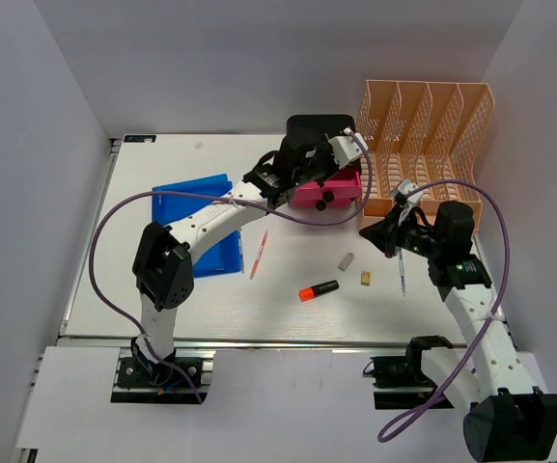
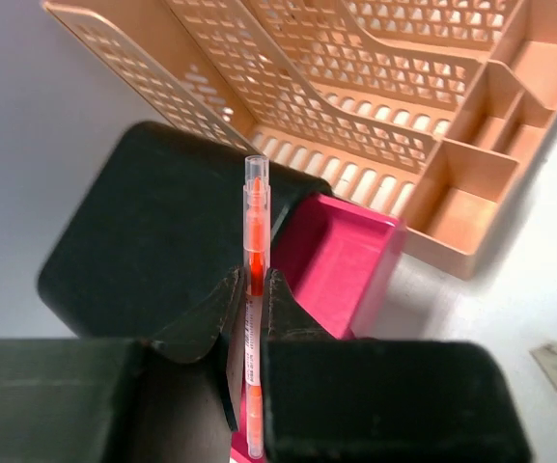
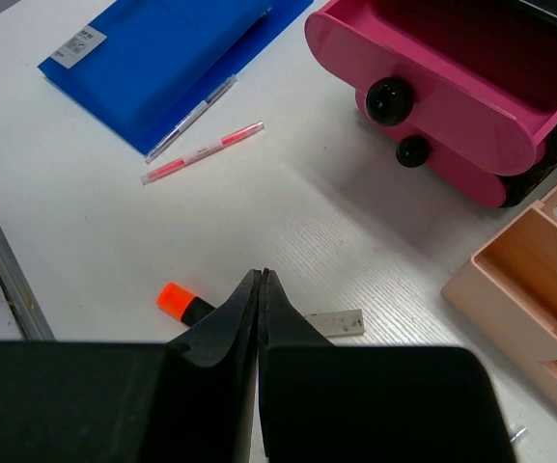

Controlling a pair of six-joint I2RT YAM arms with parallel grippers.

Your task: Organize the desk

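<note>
Left tool pinches a clear-and-orange pen partway along its barrel. The pen stands upright in the wrist view, its capped end pointing away from the fingers. Beyond it sits the pink drawer unit in its black shell. The upper drawer stands open, and what shows of its inside is plain pink floor. Just right of the unit, in the far right corner, stands the peach rack, its slotted bays upright and its small front trays facing the near edge. The right tool has its fingers pressed flat against each other and hangs above the right-middle of the tabletop, near the rack's front. The tabletop lies under both tools, its long axis running left to right across the top view, with a metal rail along the near edge. On it lie blue folders toward the left edge, and near the middle a pink pen, an orange highlighter and a grey eraser.
</note>
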